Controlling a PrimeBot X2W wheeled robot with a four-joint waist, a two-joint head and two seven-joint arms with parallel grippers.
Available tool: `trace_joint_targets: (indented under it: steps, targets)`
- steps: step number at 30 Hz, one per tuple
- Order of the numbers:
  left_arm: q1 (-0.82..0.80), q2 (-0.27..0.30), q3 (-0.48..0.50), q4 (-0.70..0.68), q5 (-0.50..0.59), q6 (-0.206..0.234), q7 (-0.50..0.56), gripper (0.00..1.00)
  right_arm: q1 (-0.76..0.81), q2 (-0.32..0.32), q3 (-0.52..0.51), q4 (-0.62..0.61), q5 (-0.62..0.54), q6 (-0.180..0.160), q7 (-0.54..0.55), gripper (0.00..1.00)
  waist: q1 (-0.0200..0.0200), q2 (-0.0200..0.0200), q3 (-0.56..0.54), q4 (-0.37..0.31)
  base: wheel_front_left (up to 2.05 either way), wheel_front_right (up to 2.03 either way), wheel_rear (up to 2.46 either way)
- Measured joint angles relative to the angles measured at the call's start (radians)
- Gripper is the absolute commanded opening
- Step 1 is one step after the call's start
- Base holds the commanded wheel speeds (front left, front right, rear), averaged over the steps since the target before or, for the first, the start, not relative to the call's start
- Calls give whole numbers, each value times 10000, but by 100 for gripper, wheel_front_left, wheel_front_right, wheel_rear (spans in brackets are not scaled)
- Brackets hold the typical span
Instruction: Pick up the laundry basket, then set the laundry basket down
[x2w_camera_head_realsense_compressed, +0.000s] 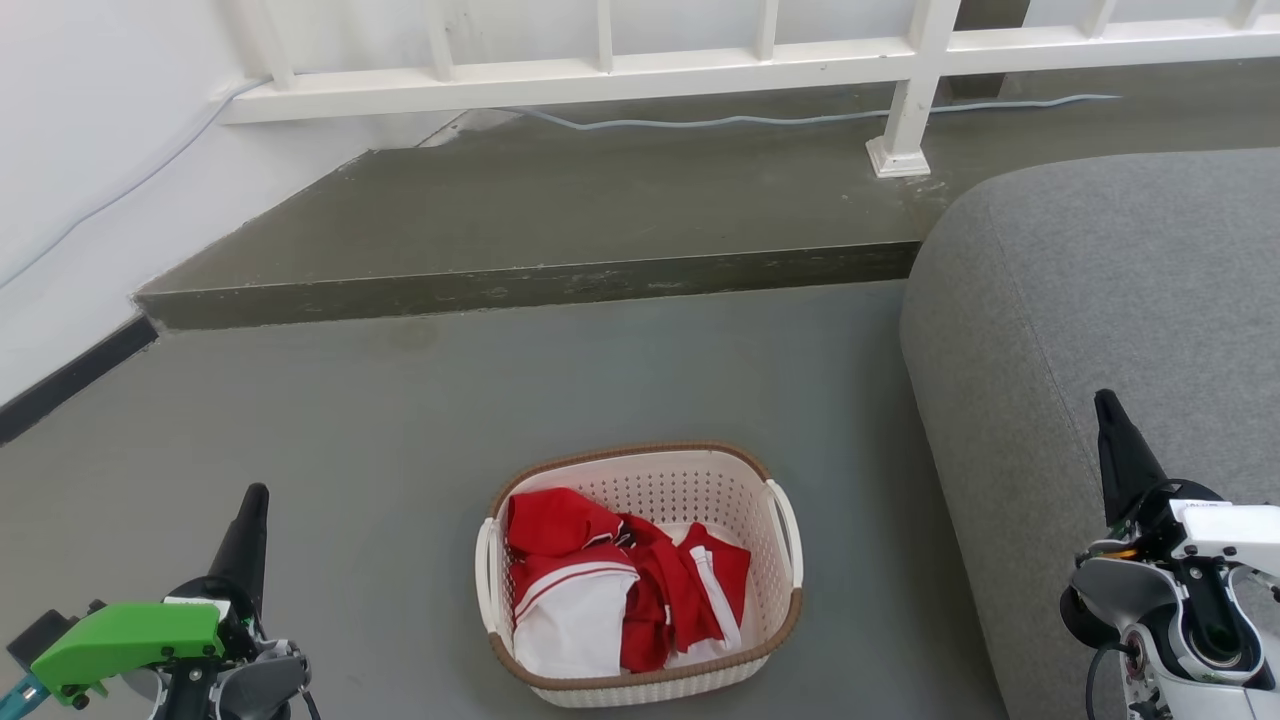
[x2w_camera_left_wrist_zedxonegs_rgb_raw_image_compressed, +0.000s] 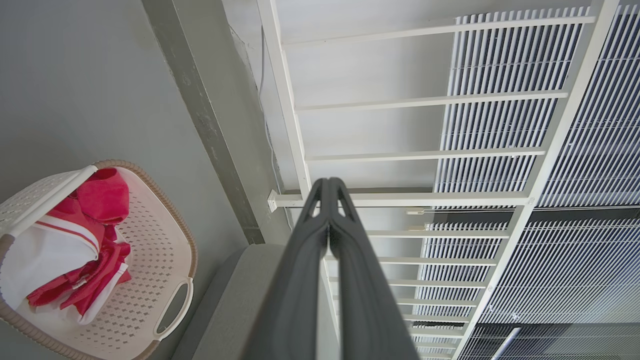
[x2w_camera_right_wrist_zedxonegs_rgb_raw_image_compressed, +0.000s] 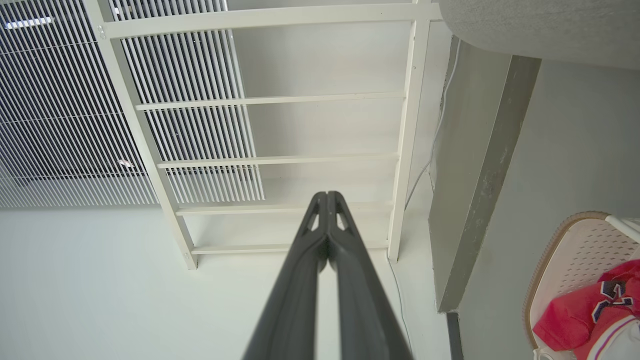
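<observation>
A grey floor (x2w_camera_head_realsense_compressed: 400, 420) runs to a low concrete step (x2w_camera_head_realsense_compressed: 540, 285) under a white railing (x2w_camera_head_realsense_compressed: 600, 75), with a pale cable (x2w_camera_head_realsense_compressed: 800, 118) trailing along it. A white wall (x2w_camera_head_realsense_compressed: 80, 150) stands on the robot's left and a grey sofa (x2w_camera_head_realsense_compressed: 1120, 300) on its right. The basket (x2w_camera_head_realsense_compressed: 660, 490) stands upright on the floor near the sofa, between the two arms. Neither gripper touches it. Inside lie crumpled red and white clothes (x2w_camera_head_realsense_compressed: 620, 590). The left gripper (x2w_camera_head_realsense_compressed: 256, 492) and right gripper (x2w_camera_head_realsense_compressed: 1105, 400) hover apart from it – each with fingers pressed together on nothing.
</observation>
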Motion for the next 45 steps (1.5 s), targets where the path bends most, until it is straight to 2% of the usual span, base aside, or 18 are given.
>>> trace_joint_targets:
  steps: [45]
  targets:
    - [0, 0, 0, 0, 0, 0, 0, 0, 0, 0, 0, -2, 0, 0, 0, 0, 0, 0, 0, 0, 0, 0, 0]
